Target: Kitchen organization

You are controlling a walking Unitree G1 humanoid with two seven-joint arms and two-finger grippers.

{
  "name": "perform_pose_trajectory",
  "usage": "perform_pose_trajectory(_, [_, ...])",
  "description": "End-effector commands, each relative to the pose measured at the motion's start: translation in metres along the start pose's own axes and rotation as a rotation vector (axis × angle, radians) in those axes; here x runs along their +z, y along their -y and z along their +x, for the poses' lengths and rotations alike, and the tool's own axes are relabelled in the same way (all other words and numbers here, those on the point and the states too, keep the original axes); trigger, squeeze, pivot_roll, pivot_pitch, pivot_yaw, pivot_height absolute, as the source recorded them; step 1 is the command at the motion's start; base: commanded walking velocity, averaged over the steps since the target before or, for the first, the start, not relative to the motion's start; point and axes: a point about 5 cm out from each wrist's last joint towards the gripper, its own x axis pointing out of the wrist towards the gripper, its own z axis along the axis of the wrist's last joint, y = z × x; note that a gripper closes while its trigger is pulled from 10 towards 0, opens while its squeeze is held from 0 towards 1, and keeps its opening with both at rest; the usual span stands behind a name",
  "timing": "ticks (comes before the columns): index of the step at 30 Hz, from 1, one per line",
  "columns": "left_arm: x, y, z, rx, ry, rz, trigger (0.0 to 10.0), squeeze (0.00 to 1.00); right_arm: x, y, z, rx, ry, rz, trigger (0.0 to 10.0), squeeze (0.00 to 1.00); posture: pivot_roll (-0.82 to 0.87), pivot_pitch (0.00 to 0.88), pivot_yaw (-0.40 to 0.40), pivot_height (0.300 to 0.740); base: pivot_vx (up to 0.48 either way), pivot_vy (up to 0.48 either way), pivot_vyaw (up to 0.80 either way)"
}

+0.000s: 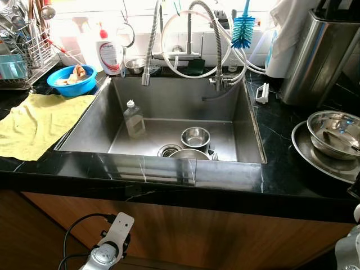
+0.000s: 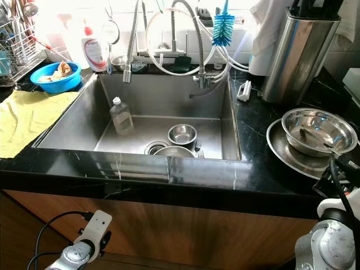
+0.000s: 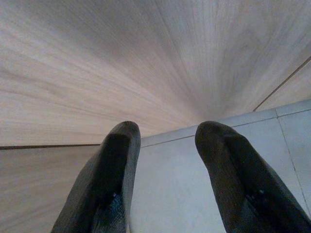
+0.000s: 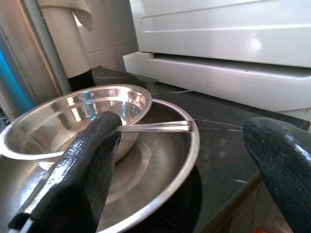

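Right claw (image 4: pixel 184 165): fingers spread apart, nothing between them. It hovers at the front right edge of the black tabletop (image 1: pixel 281 129), just before a steel bowl (image 4: pixel 73 121) that sits inside a wide steel plate (image 4: pixel 160 189). A utensil handle (image 4: pixel 155 126) rests across the bowl rim and points toward the claw. No contact between claw and bowl is visible. Behind the plate stands a white appliance (image 4: pixel 218 39).

Left claw (image 3: pixel 165 179): fingers apart, empty. It hangs low in front of the wooden cabinet front (image 3: pixel 121 63), aimed at the pale tiled floor (image 3: pixel 194 194), well apart from all kitchenware.

Tabletop layout:
- The steel sink (image 1: pixel 101 118) is set in the middle of the tabletop. It holds an upright clear bottle (image 1: pixel 134 119) at the left and a small steel bowl (image 1: pixel 195 136) near the drain; a second bowl (image 1: pixel 188 153) lies at the front wall.
- Flexible faucet hoses (image 1: pixel 216 45) arch over the rear of the sink; a blue bottle brush (image 1: pixel 243 29) hangs there.
- Left of the sink: a yellow cloth (image 1: pixel 34 124), a blue bowl (image 1: pixel 71 80), a white detergent bottle (image 1: pixel 110 53) and a dish rack (image 1: pixel 22 50).
- Right of the sink: a tall steel canister (image 1: pixel 318 62), behind the plate and bowl.
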Motion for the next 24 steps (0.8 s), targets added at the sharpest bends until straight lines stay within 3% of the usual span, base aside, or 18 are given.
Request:
perform_pose_trajectory(1, [-0.0001, -0.0048, 0.0002, 0.013, -0.007, 0.016, 10.0, 0.00, -0.0010, -0.0045, -0.0023, 0.018, -0.011, 0.004, 10.0, 0.00, -0.15, 0.000, 0.052, 0.740, 0.000, 0.000, 0.00])
perform_pose_trajectory(4, [-0.0001, -0.0049, 0.0002, 0.013, -0.007, 0.016, 10.0, 0.00, 0.0028, -0.0059, -0.0016, 0.031, 0.008, 0.011, 10.0, 0.00, -0.15, 0.000, 0.052, 0.740, 0.000, 0.000, 0.00])
perform_pose_trajectory(5, [0.0000, -0.0049, 0.0002, 0.013, -0.007, 0.016, 10.0, 0.00, 0.0034, -0.0060, -0.0016, 0.031, 0.011, 0.011, 8.4, 0.00, -0.15, 0.000, 0.052, 0.740, 0.000, 0.000, 0.00])
perform_pose_trajectory(6, [0.0000, -0.0049, 0.0002, 0.013, -0.007, 0.016, 10.0, 0.00, 0.0037, -0.0061, -0.0015, 0.030, 0.014, 0.011, 4.7, 0.00, -0.15, 0.000, 0.052, 0.740, 0.000, 0.000, 0.00])
perform_pose_trajectory(7, [0.0000, -0.0050, 0.0002, 0.013, -0.006, 0.016, 10.0, 0.00, 0.0040, -0.0062, -0.0014, 0.028, 0.016, 0.013, 3.8, 0.00, -0.15, 0.000, 0.052, 0.740, 0.000, 0.000, 0.00])
perform_pose_trajectory(10, [0.0004, -0.0049, 0.0003, 0.013, -0.005, 0.016, 10.0, 0.00, 0.0049, -0.0075, -0.0010, 0.027, 0.020, 0.015, 4.4, 0.00, -0.15, 0.000, 0.051, 0.740, 0.000, 0.000, 0.00])
perform_pose_trajectory(12, [0.0005, -0.0050, 0.0003, 0.014, -0.005, 0.016, 10.0, 0.00, 0.0053, -0.0080, -0.0008, 0.027, 0.023, 0.014, 3.8, 0.00, -0.15, 0.000, 0.051, 0.740, 0.000, 0.000, 0.00])
perform_pose_trajectory(18, [0.0001, -0.0051, 0.0002, 0.014, -0.006, 0.017, 10.0, 0.00, 0.0080, -0.0080, 0.0001, 0.024, 0.036, 0.012, 3.7, 0.00, -0.15, 0.000, 0.051, 0.740, 0.000, 0.000, 0.00])
perform_pose_trajectory(24, [-0.0001, -0.0053, 0.0001, 0.015, -0.006, 0.017, 10.0, 0.00, 0.0086, -0.0097, 0.0000, 0.022, 0.039, 0.022, 4.6, 0.00, -0.15, 0.000, 0.050, 0.740, 0.000, 0.000, 0.00])
